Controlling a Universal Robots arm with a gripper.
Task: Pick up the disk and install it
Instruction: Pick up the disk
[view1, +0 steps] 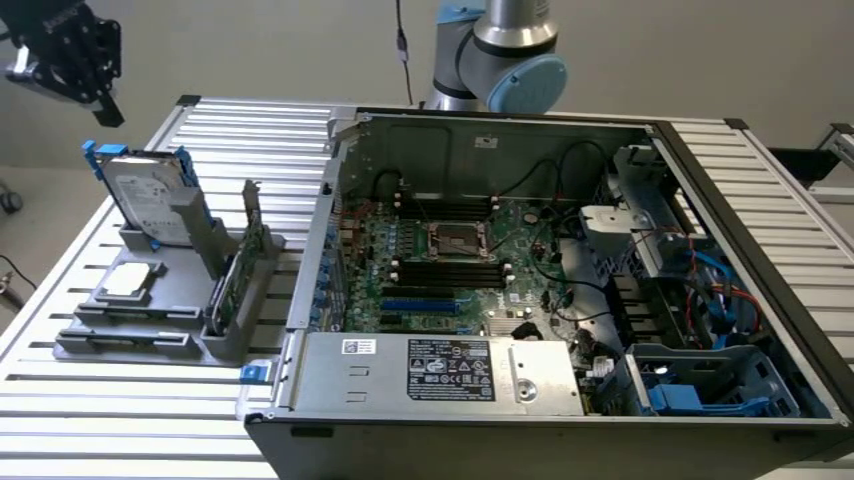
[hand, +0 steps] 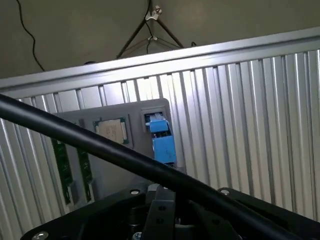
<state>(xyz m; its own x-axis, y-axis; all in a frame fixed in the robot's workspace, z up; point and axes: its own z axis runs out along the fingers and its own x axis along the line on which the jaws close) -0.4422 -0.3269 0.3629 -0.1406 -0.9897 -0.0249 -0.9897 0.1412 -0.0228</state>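
Observation:
The disk stands upright on its edge in a grey holder at the exterior view's left, with its white label facing out and blue rails along its edges. In the wrist view the disk shows edge-on as a blue strip on the holder. My black gripper hangs high above and a little to the left of the disk, apart from it. It is shut with nothing in it. The gripper's body shows dark in the wrist view, and a black cable crosses in front.
The holder also carries a small square silver chip, a thin grey upright card and green memory sticks. An open computer case with a motherboard and blue drive bays fills the middle and right of the ribbed metal table.

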